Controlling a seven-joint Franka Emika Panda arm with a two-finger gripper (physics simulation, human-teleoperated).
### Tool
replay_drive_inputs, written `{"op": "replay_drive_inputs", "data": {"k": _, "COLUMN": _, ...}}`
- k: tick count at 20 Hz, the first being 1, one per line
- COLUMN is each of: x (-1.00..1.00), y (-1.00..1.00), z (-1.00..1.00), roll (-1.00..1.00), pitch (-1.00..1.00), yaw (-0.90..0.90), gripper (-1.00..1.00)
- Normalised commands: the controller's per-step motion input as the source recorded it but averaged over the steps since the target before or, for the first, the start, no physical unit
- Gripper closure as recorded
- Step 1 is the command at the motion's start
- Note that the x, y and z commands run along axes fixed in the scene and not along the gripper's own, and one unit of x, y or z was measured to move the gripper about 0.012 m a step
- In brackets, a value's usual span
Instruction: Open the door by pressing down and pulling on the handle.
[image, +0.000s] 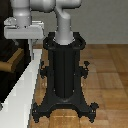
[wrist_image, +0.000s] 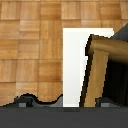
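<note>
Door (image: 6, 50), dark with a white frame, stands at the exterior view's left beside the black pedestal (image: 64, 70); the tan handle (image: 14, 61) juts from it, below the gripper (image: 22, 31), whose opening cannot be judged. Wrist view: handle (wrist_image: 102, 65) crosses the door's white frame (wrist_image: 75, 65), above wooden floor (wrist_image: 30, 45).

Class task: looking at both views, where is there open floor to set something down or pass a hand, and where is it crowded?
Free: wood floor on the exterior view's right of the black pedestal. Crowded: the pincer sits close over the handle by the door and its white frame.

Tan handle (wrist_image: 102, 65) on dark door (image: 7, 47)
</note>
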Motion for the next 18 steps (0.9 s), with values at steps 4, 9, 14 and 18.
{"op": "replay_drive_inputs", "data": {"k": 4, "x": 0.0, "y": 0.0, "z": 0.0, "roll": 0.0, "pitch": 0.0, "yaw": -0.11, "gripper": -1.0}}
{"op": "replay_drive_inputs", "data": {"k": 9, "x": 0.0, "y": -0.4, "z": 0.0, "roll": 0.0, "pitch": 0.0, "yaw": 0.0, "gripper": -1.0}}
{"op": "replay_drive_inputs", "data": {"k": 14, "x": 0.2, "y": -0.4, "z": 0.0, "roll": 0.0, "pitch": 0.0, "yaw": 0.0, "gripper": -1.0}}
{"op": "replay_drive_inputs", "data": {"k": 18, "x": 0.0, "y": 0.0, "z": 0.0, "roll": 0.0, "pitch": 0.0, "yaw": 0.0, "gripper": -1.0}}
